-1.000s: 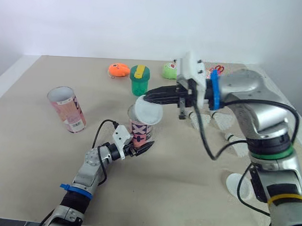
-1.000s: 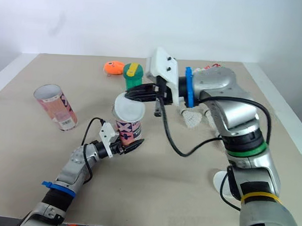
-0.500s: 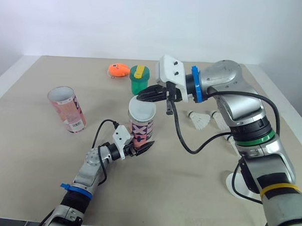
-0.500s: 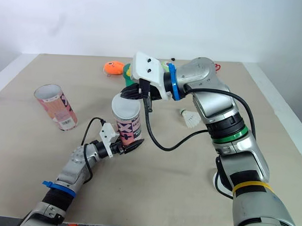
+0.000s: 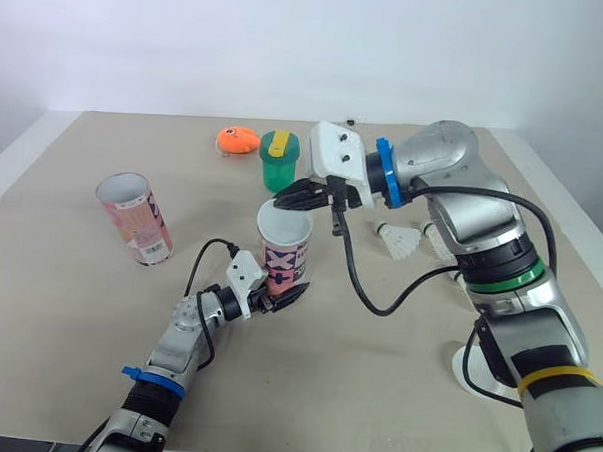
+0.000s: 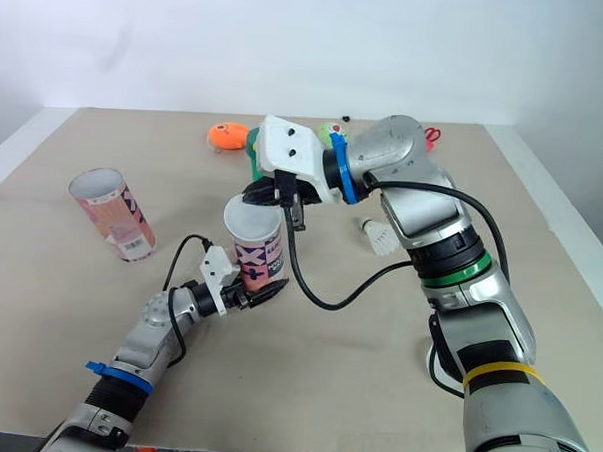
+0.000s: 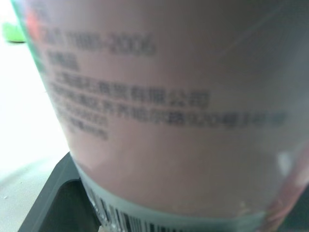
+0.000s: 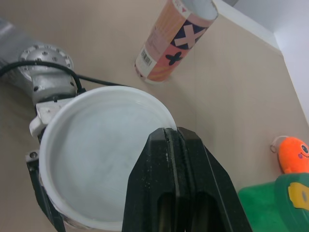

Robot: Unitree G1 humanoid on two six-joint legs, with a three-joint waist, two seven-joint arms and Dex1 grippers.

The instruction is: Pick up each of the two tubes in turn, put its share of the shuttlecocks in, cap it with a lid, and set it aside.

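Near the middle of the table (image 5: 58,305), a pink patterned tube (image 5: 285,257) is held upright, its long axis close to vertical and its mouth facing up. The lower part of the tube is clamped between the two black fingers of the left gripper (image 5: 281,297), which reaches in from the near side on the robot's left.

Directly over the mouth of the tube, a round white lid (image 5: 281,225) is carried by the right gripper (image 5: 281,198). The fingers of that gripper are pinched together on the far edge of the lid's rim, and the arm comes in from the robot's right, above the tube. From the right wrist view, the lid is seen lying flat and centred over the tube, with the left gripper below it. Whether the lid is fully seated on the rim or only resting there cannot be told.

The coming move is judged to be a straight push downward along the tube's axis, with the tube steadied from below by the left gripper.

Well apart on the robot's left, a second tube (image 5: 132,217) stands uncapped. Loose shuttlecocks (image 5: 396,242) lie on the robot's right, and a spare lid (image 5: 465,368) lies nearer, beside the right arm.
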